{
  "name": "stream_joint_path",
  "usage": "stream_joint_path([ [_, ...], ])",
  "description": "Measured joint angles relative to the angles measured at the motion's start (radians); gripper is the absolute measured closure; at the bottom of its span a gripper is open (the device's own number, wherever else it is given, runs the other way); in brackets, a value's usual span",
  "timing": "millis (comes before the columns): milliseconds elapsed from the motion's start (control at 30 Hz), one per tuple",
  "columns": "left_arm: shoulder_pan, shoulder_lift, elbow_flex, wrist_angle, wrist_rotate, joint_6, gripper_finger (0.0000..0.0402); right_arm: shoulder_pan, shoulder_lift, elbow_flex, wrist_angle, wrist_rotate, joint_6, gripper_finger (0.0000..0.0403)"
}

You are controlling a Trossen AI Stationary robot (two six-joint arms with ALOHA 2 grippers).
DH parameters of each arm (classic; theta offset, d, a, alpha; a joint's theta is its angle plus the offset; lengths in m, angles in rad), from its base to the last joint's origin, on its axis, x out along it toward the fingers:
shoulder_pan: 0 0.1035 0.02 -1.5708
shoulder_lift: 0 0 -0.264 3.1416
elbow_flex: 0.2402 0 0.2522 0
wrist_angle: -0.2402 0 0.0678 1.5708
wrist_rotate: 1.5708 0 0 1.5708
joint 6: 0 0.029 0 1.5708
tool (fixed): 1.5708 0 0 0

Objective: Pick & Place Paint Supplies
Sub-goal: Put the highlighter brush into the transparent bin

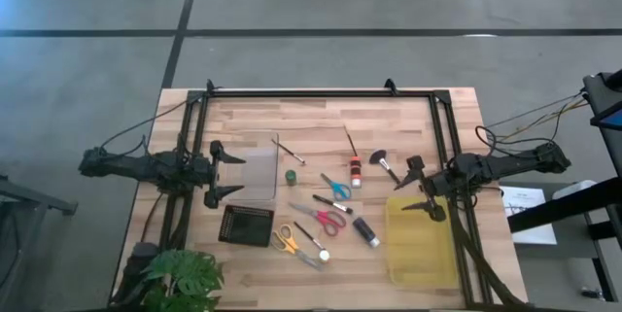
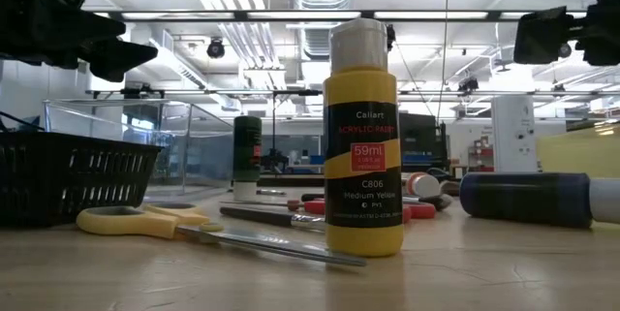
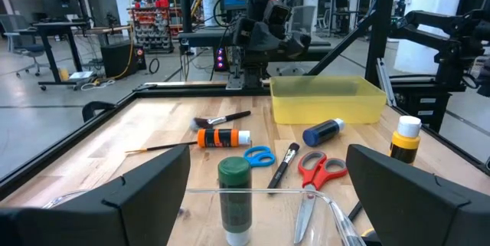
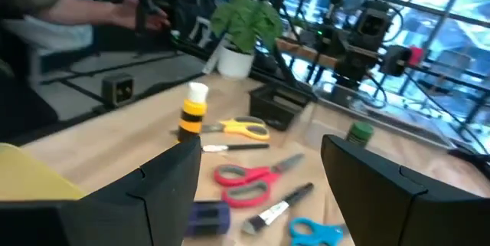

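Observation:
The paint supplies lie loose in the middle of the table. There are a green paint bottle (image 1: 291, 176), an orange one (image 1: 356, 171), a dark blue one (image 1: 365, 231) and a yellow one (image 2: 362, 137). With them lie blue scissors (image 1: 336, 188), red scissors (image 1: 328, 219), yellow scissors (image 1: 285, 240), a flat brush and thin brushes (image 1: 289, 151). My left gripper (image 1: 233, 174) hovers open at the table's left, level, facing the supplies. My right gripper (image 1: 420, 188) hovers open at the right, above the yellow bin's far end, also facing them. Neither holds anything.
A clear box (image 1: 259, 174) stands just in front of my left gripper, a black basket (image 1: 246, 225) nearer the front edge. The yellow bin (image 1: 420, 244) sits front right. A potted plant (image 1: 185, 278) stands at the front left corner. A person shows beyond the table (image 4: 38, 1).

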Motion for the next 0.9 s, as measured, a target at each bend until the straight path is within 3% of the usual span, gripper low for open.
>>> stream_joint_path([
  [400,0.000,0.000,-0.001,0.007,0.000,-0.012,0.0041,0.000,0.000,0.000,0.258,-0.267,0.099,0.0132],
  [467,0.000,0.000,-0.003,0.027,-0.001,-0.078,0.0041,0.000,0.000,0.000,0.297,-0.290,0.110,0.0132],
  [633,0.000,0.000,-0.002,0.064,-0.001,-0.436,0.0041,0.000,-0.001,0.000,0.333,-0.325,0.162,0.0132],
  [900,0.002,0.000,-0.003,0.071,-0.083,-0.473,0.0041,0.000,-0.001,0.000,0.387,-0.322,0.095,0.0132],
])
